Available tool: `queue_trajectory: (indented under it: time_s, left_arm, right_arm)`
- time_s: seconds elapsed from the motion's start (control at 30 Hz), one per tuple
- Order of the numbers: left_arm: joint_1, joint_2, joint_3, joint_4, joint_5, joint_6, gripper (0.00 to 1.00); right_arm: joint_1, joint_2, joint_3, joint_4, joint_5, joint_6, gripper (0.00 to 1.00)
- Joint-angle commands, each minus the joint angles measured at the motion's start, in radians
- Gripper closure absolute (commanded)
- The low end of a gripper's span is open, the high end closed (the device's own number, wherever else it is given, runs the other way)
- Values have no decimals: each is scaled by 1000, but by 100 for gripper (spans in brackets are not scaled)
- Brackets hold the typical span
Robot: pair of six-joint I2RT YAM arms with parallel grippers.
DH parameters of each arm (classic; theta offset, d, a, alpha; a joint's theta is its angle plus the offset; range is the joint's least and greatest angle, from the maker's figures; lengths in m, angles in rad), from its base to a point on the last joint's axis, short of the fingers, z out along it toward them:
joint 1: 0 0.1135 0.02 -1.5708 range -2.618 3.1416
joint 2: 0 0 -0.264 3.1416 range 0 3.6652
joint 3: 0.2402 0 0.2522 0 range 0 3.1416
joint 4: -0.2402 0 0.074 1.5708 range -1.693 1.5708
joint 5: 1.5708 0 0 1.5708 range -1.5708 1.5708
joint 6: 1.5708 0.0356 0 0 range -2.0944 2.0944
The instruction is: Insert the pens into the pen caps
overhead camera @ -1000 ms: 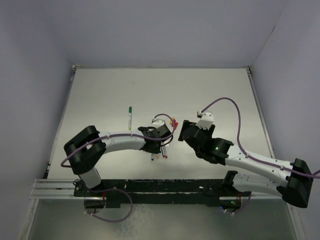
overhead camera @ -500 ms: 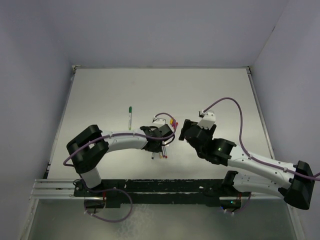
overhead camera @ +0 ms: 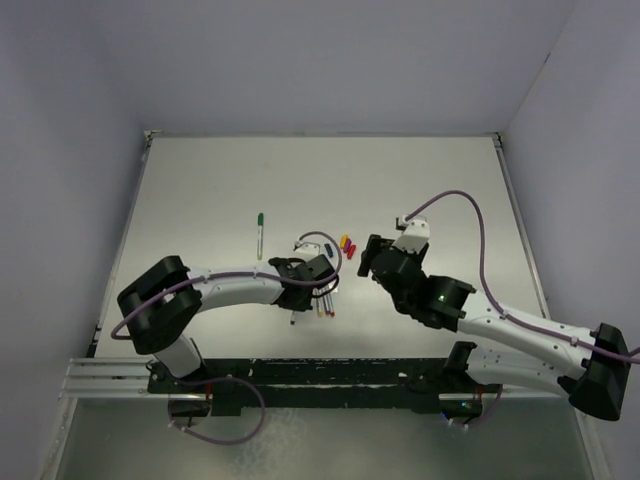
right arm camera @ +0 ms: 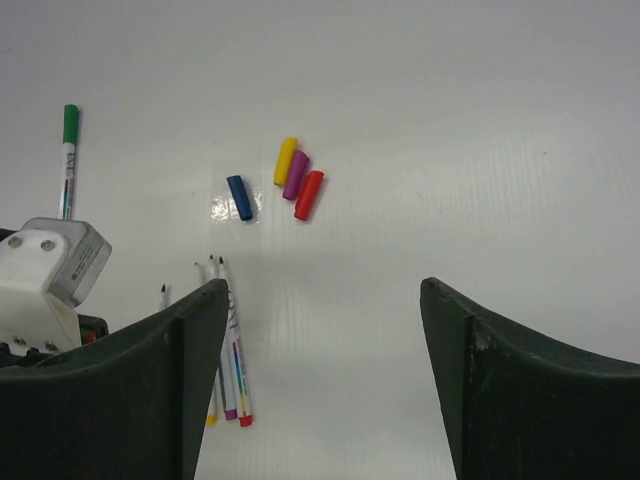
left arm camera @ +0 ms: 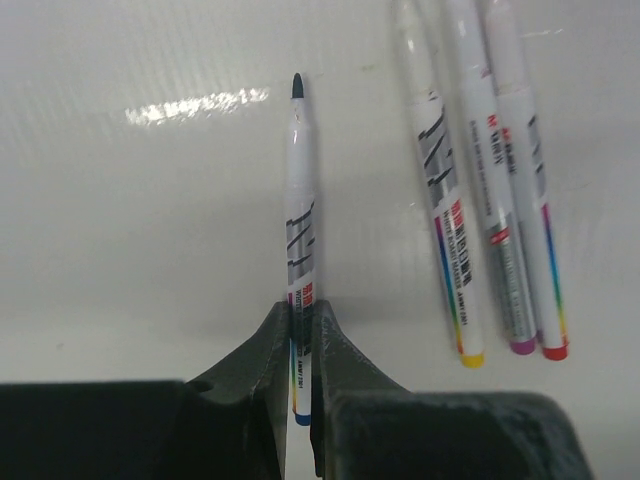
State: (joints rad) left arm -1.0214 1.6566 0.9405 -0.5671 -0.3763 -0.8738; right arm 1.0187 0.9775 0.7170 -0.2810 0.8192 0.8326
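L gripper point(left arm camera: 302, 318) is clenched on the blue-end pen point(left arm camera: 300, 200). Its fingers point(left arm camera: 262, 345) pinch the barrel close to the coloured end, and the bare dark tip pts away from the wrist cam. The pen sits low over the table point(left arm camera: 150, 220); can't tell if it touches.

Ref pt = blue cap point(right arm camera: 240, 197), lying flat on the table.

- Held pen: in R wrist view only its tip shows, below and picture-left of the blue cap, apart from it.
- 3 more uncapped pens: yellow-end pen point(left arm camera: 445, 230), purple-end pen point(left arm camera: 490, 210), red-end pen point(left arm camera: 530, 220). They lie side by side, nearly parallel, coloured ends lined up, just beside the held pen. In R wrist view the trio lies below the blue cap, nearer the cam, tips toward the cap, not touching it.
- Yellow cap point(right arm camera: 286, 161), purple cap point(right arm camera: 296, 174), red cap point(right arm camera: 309, 194): a tight slanted row just picture-right of the blue cap. Yellow is against purple, and red is at purple's lower end. The blue cap lies slightly apart from the row.
- Green-capped pen point(right arm camera: 68, 160): well off to picture-left of the blue cap, alone, cap on.

R gripper point(right arm camera: 322, 290) is released, fingers point(right arm camera: 190, 380) spread wide w/ nothing btwn them. It is to the right of the blue cap, and all 4 loose caps show beyond the gap.
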Motion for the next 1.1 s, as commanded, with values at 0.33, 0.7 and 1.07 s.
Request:
queue_trajectory:
  time_s: [0.33,0.7,1.07]
  left_arm:
    - [2,-447,-142,24,-29,114,100]
    - [-1,-567,-220,210,108,204,100]
    - [-2,-896,-441,365,172,276,100]
  right_arm:
    - [-236,276,232,186,-349,-336,33]
    - [-259,616,489,149,-529,-491,42]
    - [-318,746,495,221,-710,-501,51]
